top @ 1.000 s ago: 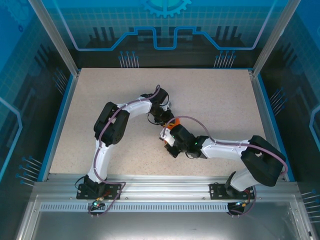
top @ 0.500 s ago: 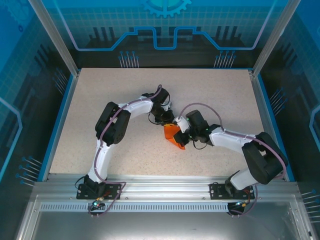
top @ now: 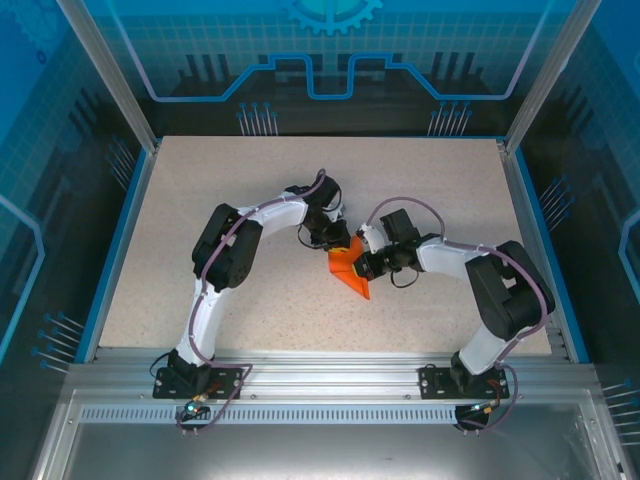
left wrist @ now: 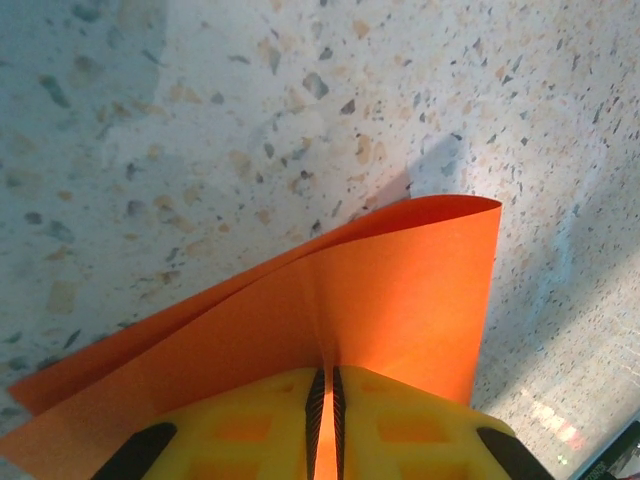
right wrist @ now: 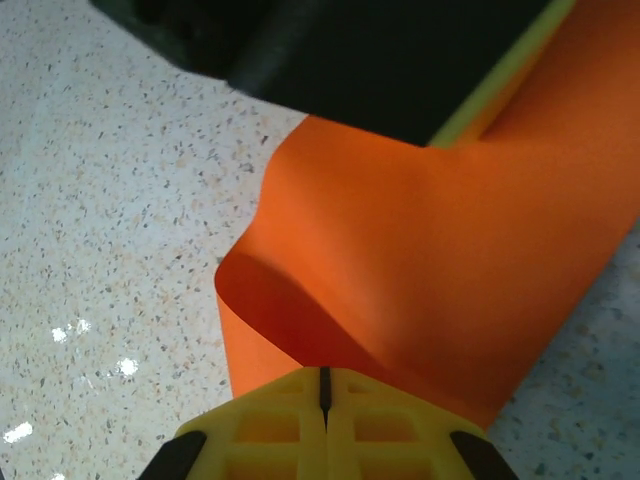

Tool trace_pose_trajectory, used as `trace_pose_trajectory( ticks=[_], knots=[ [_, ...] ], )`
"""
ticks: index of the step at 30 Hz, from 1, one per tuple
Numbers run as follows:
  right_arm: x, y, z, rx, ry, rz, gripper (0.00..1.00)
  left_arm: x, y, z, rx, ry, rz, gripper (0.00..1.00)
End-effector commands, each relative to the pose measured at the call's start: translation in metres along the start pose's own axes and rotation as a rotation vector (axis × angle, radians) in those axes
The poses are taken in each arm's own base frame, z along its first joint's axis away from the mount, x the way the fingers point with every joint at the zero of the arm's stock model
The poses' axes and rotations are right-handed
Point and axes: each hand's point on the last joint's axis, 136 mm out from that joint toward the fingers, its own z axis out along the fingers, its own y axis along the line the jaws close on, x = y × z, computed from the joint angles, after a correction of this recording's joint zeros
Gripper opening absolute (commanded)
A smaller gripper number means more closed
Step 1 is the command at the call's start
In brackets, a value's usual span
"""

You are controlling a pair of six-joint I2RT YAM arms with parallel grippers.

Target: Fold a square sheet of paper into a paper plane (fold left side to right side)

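Observation:
The square sheet of paper [top: 349,271] is bright orange, folded over and tapering to a point toward the near edge, at the table's middle. My left gripper [top: 338,243] is shut on its far edge. In the left wrist view the paper [left wrist: 400,290] runs between the yellow pads [left wrist: 390,425] of that gripper [left wrist: 324,405], with two layers fanning out ahead. My right gripper [top: 363,262] sits at the sheet's right side, jaws fully shut. In the right wrist view the gripper [right wrist: 324,395] meets a bulging curl of the paper [right wrist: 430,260], with no orange in the slit.
The speckled beige table [top: 200,200] has a raised blue rim [top: 125,230] on its left, far and right sides. Both arms meet at the middle, and the left gripper's dark body [right wrist: 350,60] hangs just above the paper.
My right gripper has swung from over the paper's near side up to its right side, uncovering the sheet. The left gripper has kept its place and closed slightly tighter on the paper.

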Motion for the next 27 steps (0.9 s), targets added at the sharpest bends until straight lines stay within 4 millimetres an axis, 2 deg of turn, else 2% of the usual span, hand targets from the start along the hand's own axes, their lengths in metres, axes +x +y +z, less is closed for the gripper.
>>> trace_pose_trajectory(
  ticks=[1, 9, 27],
  knots=[
    [-0.006, -0.003, -0.002, -0.018, 0.005, 0.041, 0.00, 0.016, 0.026, 0.025, -0.097, 0.062, -0.014, 0.17],
    [-0.006, -0.018, 0.000, 0.016, 0.015, 0.084, 0.00, 0.015, 0.026, 0.024, -0.100, 0.061, -0.013, 0.17],
    [0.001, -0.031, 0.004, 0.051, 0.036, 0.122, 0.00, 0.017, 0.027, 0.026, -0.106, 0.066, -0.016, 0.17]
  ],
)
